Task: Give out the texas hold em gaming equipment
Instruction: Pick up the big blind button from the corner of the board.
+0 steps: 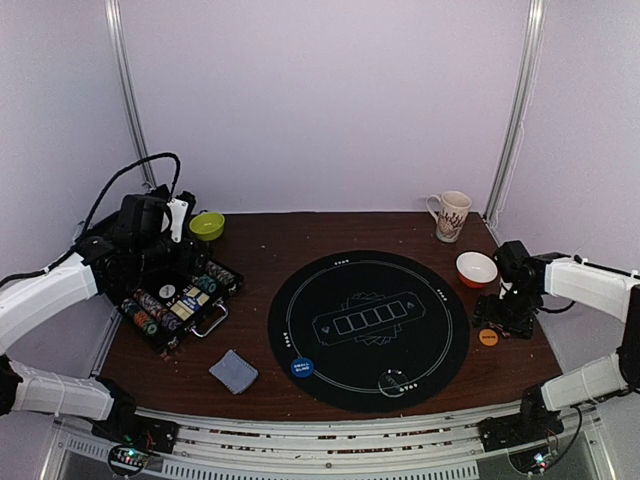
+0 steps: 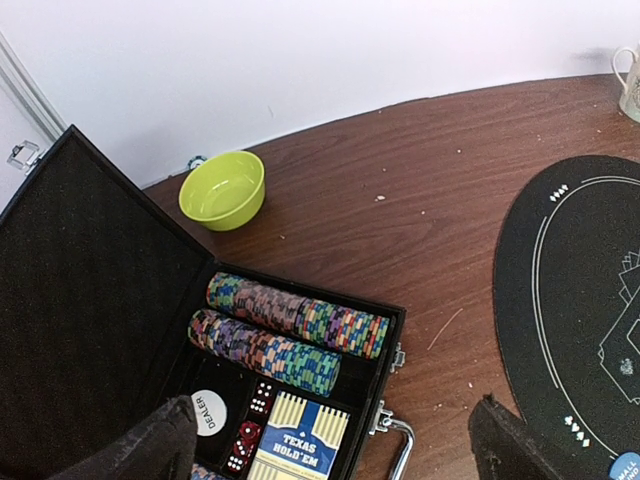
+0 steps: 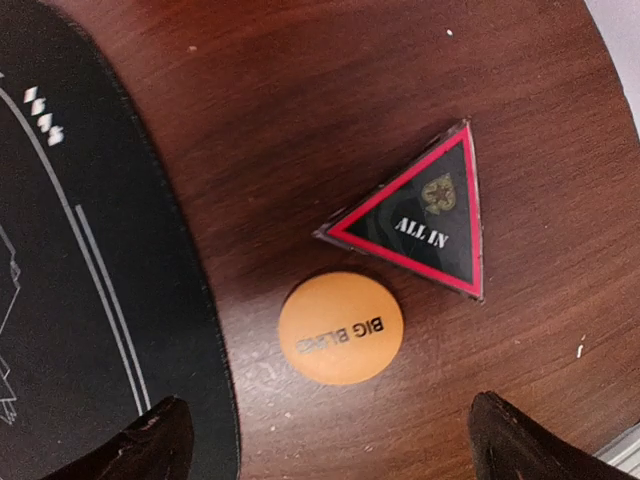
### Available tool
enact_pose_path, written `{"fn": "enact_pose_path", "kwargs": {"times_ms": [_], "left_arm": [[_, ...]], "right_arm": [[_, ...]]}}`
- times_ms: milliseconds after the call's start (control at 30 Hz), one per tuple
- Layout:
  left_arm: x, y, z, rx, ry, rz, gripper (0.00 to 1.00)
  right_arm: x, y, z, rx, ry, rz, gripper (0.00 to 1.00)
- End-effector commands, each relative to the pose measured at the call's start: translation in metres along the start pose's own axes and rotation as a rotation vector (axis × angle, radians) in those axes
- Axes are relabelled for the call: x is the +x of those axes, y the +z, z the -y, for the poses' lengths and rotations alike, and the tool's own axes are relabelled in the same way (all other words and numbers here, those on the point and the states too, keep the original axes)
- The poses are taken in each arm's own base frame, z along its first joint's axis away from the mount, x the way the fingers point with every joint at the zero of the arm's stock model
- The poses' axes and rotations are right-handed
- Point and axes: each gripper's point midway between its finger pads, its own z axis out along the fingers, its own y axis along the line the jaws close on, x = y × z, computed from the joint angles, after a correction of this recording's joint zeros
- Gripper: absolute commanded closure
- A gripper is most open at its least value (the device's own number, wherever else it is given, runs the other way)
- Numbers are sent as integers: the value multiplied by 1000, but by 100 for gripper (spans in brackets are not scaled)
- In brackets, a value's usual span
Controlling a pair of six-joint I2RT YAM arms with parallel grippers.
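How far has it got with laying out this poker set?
Early, it seems. Out already: a blue disc and clear disc on the black mat, an orange disc and All In triangle on the table beside it, a small cloth nearer the case. In hand: nothing; the left gripper and right gripper are both open and empty. Left: the chip rows, lying in the case.
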Motion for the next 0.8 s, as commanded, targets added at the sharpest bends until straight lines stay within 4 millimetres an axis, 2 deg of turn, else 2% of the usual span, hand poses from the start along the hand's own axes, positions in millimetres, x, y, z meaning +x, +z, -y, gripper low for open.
{"fn": "enact_pose_path", "kwargs": {"times_ms": [0, 167, 367, 767], "left_arm": [[-9, -3, -8, -33, -2, 36, 2], [-4, -2, -14, -71, 34, 39, 2], [-6, -3, -12, -58, 32, 38, 2], [-12, -7, -10, -36, 22, 51, 2]], "right_arm": [[-10, 17, 2, -26, 45, -23, 5], [2, 40, 7, -16, 79, -95, 11], [1, 45, 20, 63, 75, -88, 17], [7, 55, 25, 109, 61, -124, 31]]}}
